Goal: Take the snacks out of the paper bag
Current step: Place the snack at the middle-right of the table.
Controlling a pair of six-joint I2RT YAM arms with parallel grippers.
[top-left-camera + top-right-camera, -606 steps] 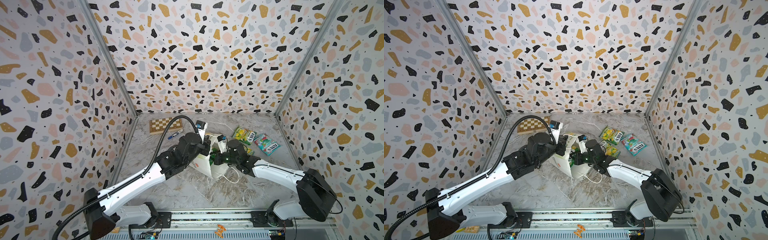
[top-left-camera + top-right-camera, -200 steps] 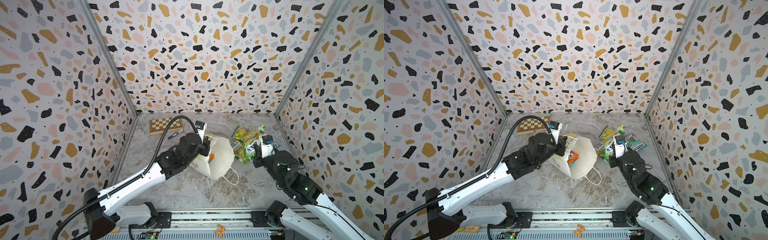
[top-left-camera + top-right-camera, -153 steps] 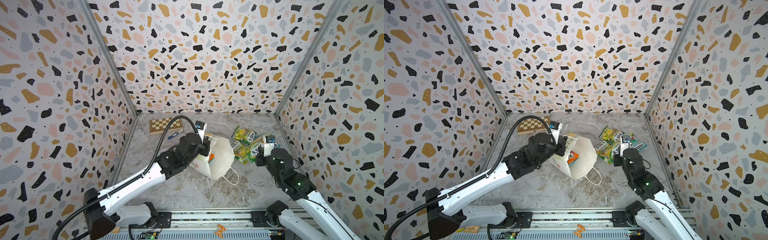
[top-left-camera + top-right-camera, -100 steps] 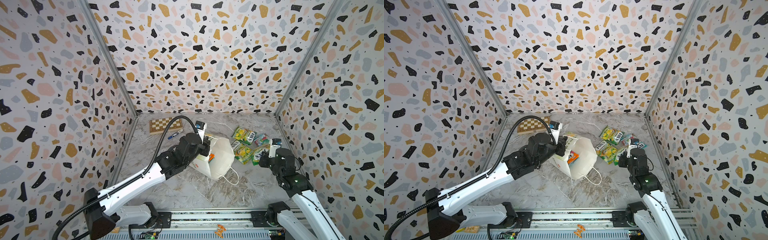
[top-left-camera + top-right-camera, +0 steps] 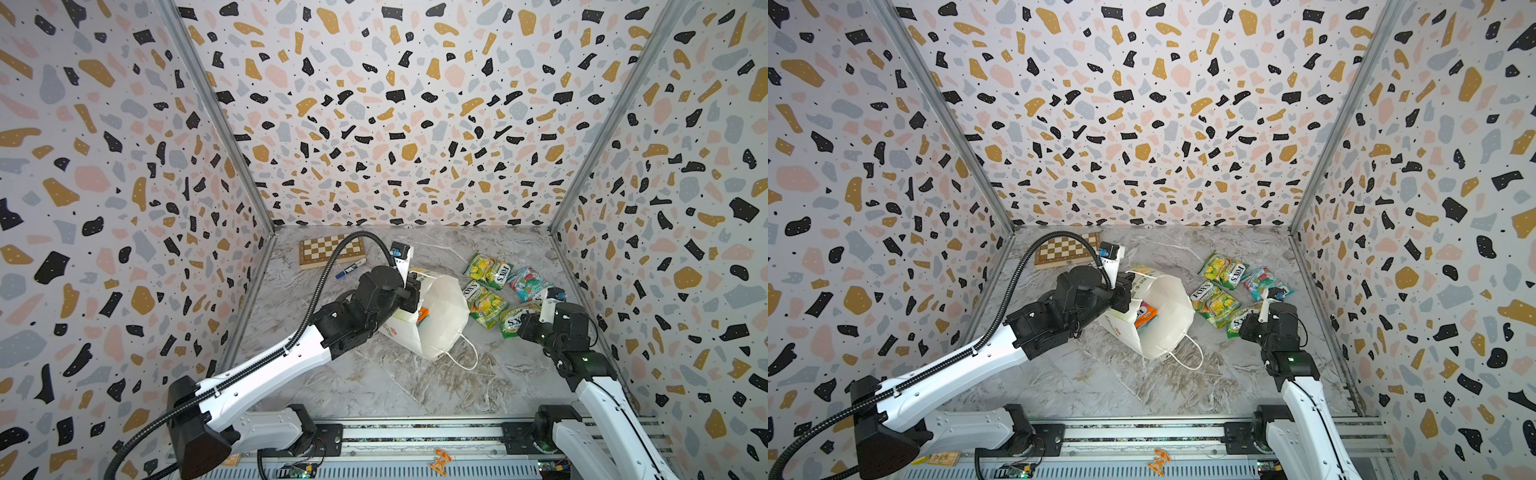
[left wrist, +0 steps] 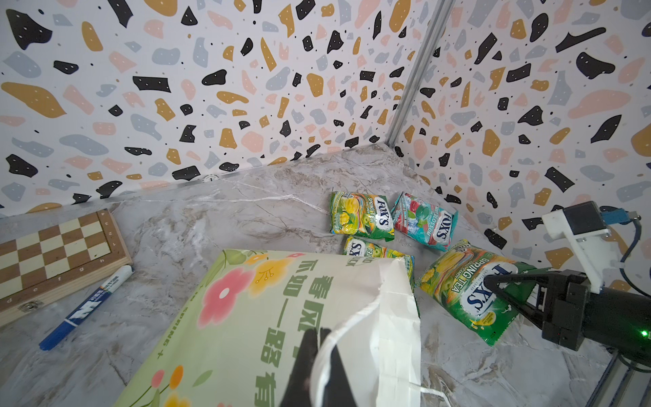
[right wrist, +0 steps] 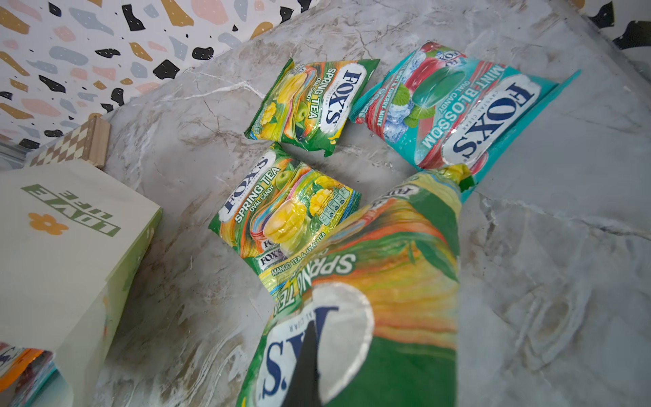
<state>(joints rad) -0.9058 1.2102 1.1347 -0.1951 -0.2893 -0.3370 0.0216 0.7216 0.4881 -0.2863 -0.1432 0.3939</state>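
The white paper bag (image 5: 440,320) lies tipped on its side in the middle of the marble table (image 5: 374,374), its open mouth turned up and toward the near right. An orange packet (image 5: 1145,316) shows inside the mouth, with a strip of teal beneath it. The left gripper (image 5: 409,293) reaches in from the left and is clamped shut on the bag's far-left rim. The left wrist view shows its dark fingers (image 6: 306,356) pinching the paper edge beside a white cord handle (image 6: 331,336). To the right of the bag, four FOX'S packets are clustered near the right wall (image 5: 665,249). A green-yellow packet (image 5: 488,271) is farthest back, with a teal packet (image 5: 530,284) just to its right. A second green-yellow packet (image 5: 484,304) is closest to the bag, and a third green-yellow packet (image 5: 515,319) is nearest the camera. The right gripper (image 5: 524,326) is closed on the near end of that third packet, whose far end overlaps the teal one's corner in the right wrist view. Whether it rests on the marble or hangs just above it cannot be told. At the far left of the table a wooden chessboard (image 5: 330,250) sits with a blue marker pen (image 5: 351,268) just beside its near edge.
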